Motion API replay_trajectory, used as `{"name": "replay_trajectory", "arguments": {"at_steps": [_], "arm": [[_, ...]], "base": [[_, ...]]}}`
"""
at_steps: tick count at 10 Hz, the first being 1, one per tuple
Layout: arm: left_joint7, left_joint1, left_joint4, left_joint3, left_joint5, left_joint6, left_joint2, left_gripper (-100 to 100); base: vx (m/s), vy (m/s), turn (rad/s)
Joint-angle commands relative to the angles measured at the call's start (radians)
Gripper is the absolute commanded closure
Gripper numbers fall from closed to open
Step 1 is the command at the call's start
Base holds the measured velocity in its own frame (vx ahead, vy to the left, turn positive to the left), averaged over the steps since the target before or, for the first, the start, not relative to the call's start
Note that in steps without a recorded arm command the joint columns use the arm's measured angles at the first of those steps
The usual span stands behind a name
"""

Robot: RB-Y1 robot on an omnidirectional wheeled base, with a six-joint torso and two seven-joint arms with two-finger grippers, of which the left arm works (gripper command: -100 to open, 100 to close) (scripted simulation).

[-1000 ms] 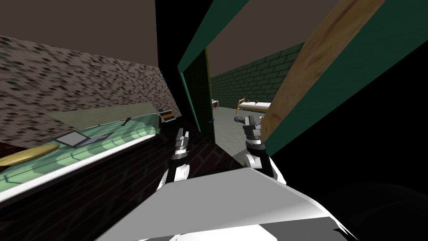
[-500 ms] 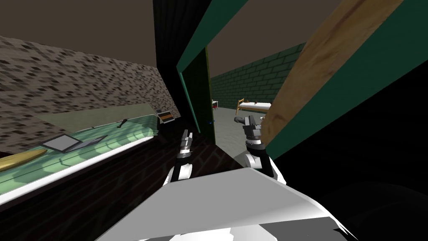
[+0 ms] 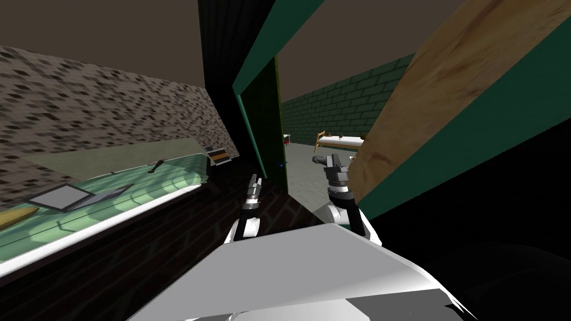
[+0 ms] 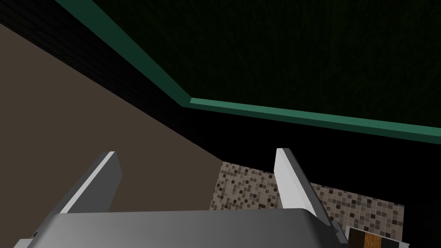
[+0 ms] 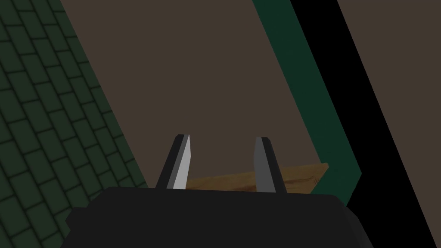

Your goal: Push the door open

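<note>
Mottled brown tile lines the wall (image 3: 83,95) on the left, above a long bed (image 3: 145,192) with a pale green cover, where an open laptop (image 3: 67,196) lies. Past the bed's far end a doorway opens in a dark green frame (image 3: 262,53). Beyond it are a grey floor (image 3: 304,173), a green brick wall (image 3: 346,106) and a wooden-framed bed (image 3: 339,140) at the far side.

The door (image 3: 446,100), a wooden slab, stands swung well open on the right side of the doorway, its face leaning across the upper right of the head view. The right pincer (image 3: 329,161) is raised in the opening, just beside the door's near edge; contact cannot be confirmed. Seen from its own wrist, the right pincer (image 5: 222,138) has its fingers parted with nothing between them, and a strip of the door (image 5: 224,181) shows beyond them.

The left pincer (image 3: 254,184) is held low in front of the frame's left post, near the bed's end. From its wrist, the left pincer (image 4: 196,150) is spread wide and released, pointing up at the frame's corner (image 4: 189,102).
</note>
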Motion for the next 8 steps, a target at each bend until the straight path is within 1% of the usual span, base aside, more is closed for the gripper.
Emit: {"name": "replay_trajectory", "arguments": {"at_steps": [1, 8], "arm": [[0.009, -0.022, 0.048, -0.01, -0.003, -0.014, 0.004, -100], [0.042, -0.099, 0.24, -0.064, -0.019, -0.064, 0.017, -100]], "base": [[0.108, 0.047, -0.035], [0.093, 0.054, -0.038]]}}
